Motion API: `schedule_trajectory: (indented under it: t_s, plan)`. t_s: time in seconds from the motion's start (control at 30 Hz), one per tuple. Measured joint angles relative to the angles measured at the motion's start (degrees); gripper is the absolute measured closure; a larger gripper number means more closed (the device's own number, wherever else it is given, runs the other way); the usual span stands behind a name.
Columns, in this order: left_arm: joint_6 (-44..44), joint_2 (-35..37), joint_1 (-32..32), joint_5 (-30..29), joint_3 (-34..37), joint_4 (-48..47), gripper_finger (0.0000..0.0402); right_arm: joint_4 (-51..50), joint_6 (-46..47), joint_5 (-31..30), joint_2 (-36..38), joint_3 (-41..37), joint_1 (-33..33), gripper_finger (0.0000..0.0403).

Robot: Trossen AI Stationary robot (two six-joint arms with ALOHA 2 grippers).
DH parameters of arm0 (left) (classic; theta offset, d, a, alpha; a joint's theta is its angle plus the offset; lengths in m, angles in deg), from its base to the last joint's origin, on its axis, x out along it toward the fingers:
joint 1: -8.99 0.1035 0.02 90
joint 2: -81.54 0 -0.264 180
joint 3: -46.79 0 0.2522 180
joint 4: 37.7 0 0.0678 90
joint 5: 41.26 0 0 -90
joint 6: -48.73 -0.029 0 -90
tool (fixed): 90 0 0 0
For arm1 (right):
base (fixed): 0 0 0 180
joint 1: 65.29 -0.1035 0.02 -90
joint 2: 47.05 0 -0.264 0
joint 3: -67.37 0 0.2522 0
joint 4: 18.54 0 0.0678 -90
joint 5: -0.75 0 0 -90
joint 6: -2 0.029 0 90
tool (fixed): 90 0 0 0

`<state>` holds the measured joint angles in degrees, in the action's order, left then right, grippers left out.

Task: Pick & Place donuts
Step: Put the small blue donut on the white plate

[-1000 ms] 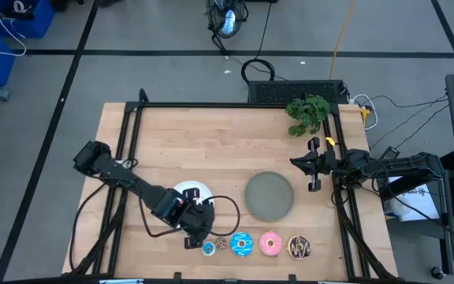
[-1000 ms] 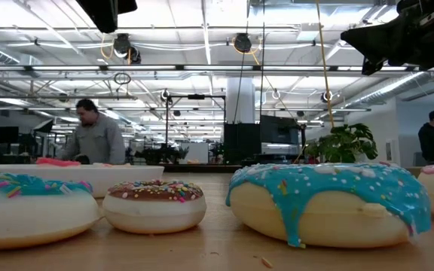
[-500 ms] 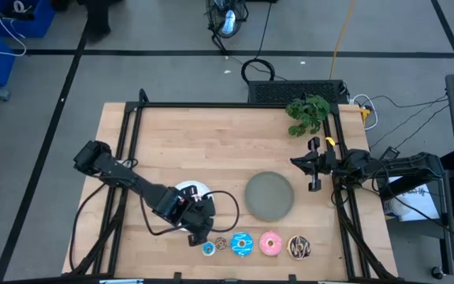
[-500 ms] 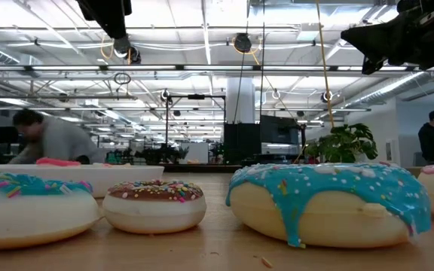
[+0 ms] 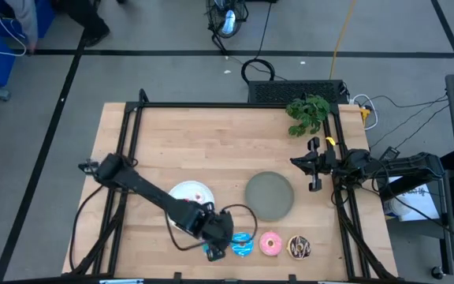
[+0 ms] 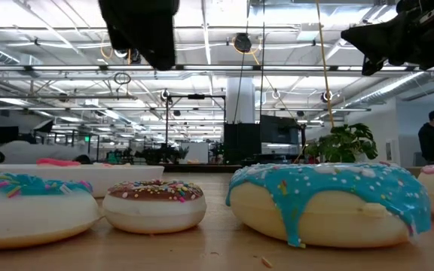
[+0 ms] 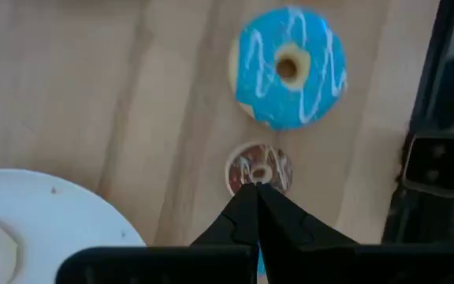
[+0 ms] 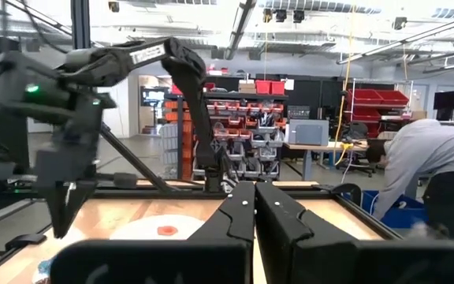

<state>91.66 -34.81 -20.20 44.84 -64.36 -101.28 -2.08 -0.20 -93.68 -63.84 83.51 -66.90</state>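
Note:
Several toy donuts lie in a row along the table's near edge: a small blue one, a tiny brown sprinkled one, a larger blue one, a pink one and a dark brown drizzled one. Two small donuts lie on the white plate. My left gripper is shut and hangs above the tiny brown donut, clear of it in the low view. My right gripper waits shut over the table's right side.
A grey plate sits right of the white plate. A green plant stands at the far right corner. A black frame rail runs along the table's left side. Bare wood stretches across the far half.
My left gripper has moved from the white plate's near rim toward the table's right and near edge and come lower. It now hangs over the tiny brown donut in the row. The donuts have stayed where they were.

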Motion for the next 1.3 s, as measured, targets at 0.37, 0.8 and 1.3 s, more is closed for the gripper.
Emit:
schedule_trajectory:
  t_s: [0.37, 0.8, 1.3]
  plan:
    - [1.21, -3.07, -5.34, -5.88, -5.02, -7.99, 0.0354, -0.04, -0.07, 0.09, -0.01, -0.02, 0.00, 0.0403]
    - [8.81, -3.05, -8.06, -3.67, -5.02, -6.08, 0.0306, 1.84, -1.54, 0.06, 0.00, -0.02, 0.00, 0.0403]
    - [-1.76, -7.51, -8.77, -2.14, -4.99, -1.56, 0.0103, 3.01, -2.16, 0.02, 0.00, -0.01, 0.00, 0.0403]
